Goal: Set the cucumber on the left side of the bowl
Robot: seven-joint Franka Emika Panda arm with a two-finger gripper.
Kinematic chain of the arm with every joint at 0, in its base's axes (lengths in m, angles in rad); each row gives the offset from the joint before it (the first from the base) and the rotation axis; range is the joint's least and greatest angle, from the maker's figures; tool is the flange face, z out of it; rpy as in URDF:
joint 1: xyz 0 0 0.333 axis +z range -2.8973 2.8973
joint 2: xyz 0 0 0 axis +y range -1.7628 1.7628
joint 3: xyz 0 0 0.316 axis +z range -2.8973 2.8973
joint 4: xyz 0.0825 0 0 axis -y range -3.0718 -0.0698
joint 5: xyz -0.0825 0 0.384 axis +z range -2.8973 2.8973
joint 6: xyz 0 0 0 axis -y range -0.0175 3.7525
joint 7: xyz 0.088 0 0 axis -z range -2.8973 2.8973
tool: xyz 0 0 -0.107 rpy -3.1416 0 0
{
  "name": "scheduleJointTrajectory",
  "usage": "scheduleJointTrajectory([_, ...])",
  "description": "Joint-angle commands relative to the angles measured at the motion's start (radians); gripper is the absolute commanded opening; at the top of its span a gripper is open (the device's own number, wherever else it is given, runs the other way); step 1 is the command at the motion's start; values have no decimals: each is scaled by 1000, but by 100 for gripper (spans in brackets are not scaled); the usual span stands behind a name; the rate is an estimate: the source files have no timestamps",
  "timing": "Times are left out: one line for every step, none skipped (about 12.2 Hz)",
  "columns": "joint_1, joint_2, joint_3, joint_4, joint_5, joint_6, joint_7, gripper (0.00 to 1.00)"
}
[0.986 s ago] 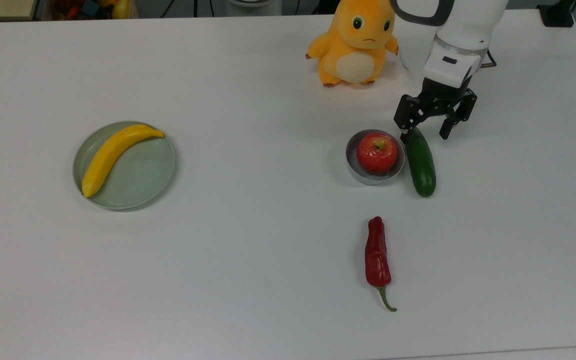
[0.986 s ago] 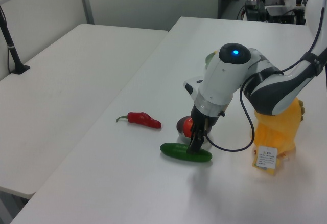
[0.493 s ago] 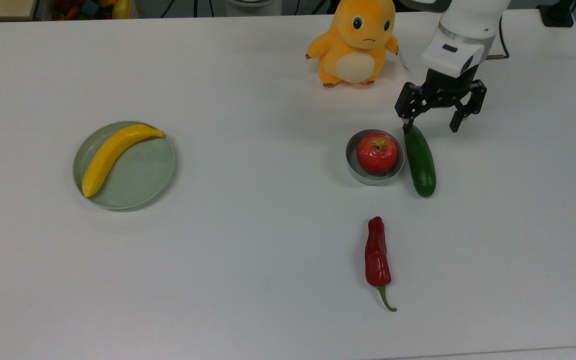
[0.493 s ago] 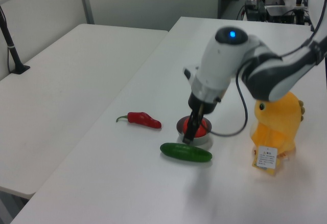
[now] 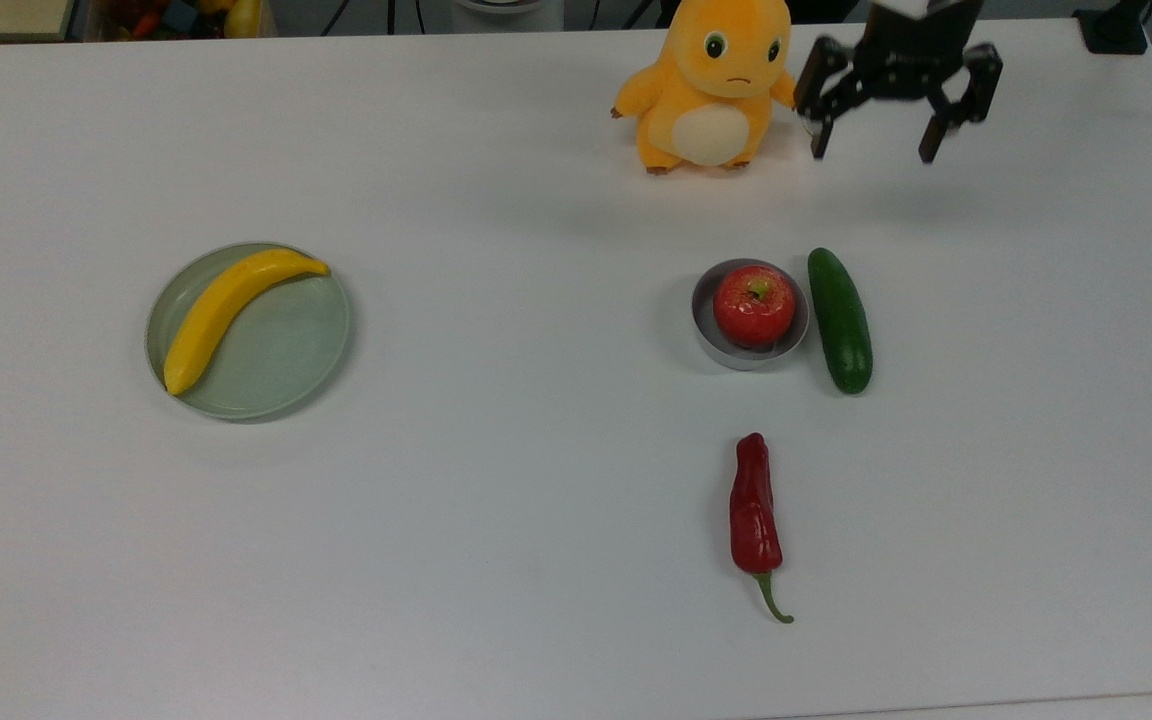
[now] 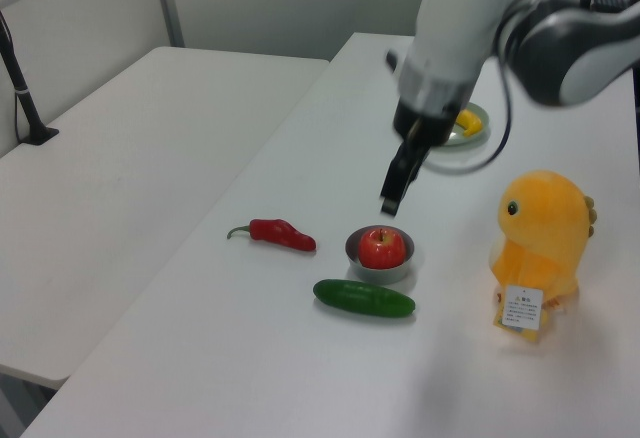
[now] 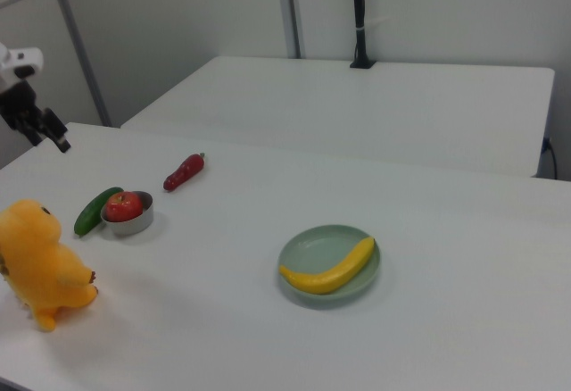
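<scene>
The dark green cucumber (image 5: 840, 320) lies flat on the white table, touching the right side of the small grey bowl (image 5: 704, 332) in the top view. A red apple (image 5: 754, 304) sits inside the bowl. In the left view the cucumber (image 6: 364, 298) lies in front of the bowl (image 6: 381, 273); in the right view the cucumber (image 7: 96, 210) is to the left of the bowl (image 7: 130, 225). My gripper (image 5: 874, 143) hangs open and empty, high above the table beside the plush toy, well clear of the cucumber. It also appears raised in the left view (image 6: 392, 198) and at the right view's left edge (image 7: 43, 129).
A yellow plush toy (image 5: 711, 85) stands behind the bowl. A red chili pepper (image 5: 754, 510) lies in front of it. A pale green plate (image 5: 281, 370) holding a banana (image 5: 226, 305) sits at the top view's left.
The open gripper has lifted off the cucumber's end and moved up and back toward the plush toy. The cucumber stays beside the bowl.
</scene>
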Motion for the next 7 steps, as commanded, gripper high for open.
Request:
scheduleJointTrajectory([-33,-152,1,-31,97,-153,16,100])
scheduleJointTrajectory([-70,-195,-2,-29,155,-229,16,100])
scheduleJointTrajectory([-99,-229,-8,-28,214,-271,15,100])
scheduleJointTrajectory([-133,-260,-10,-28,261,-306,10,100])
scheduleJointTrajectory([-174,-281,-10,-28,291,-342,4,100])
scheduleJointTrajectory([-209,-298,-10,-26,311,-374,-13,100])
scheduleJointTrajectory([-237,-315,-11,-25,326,-400,-29,100])
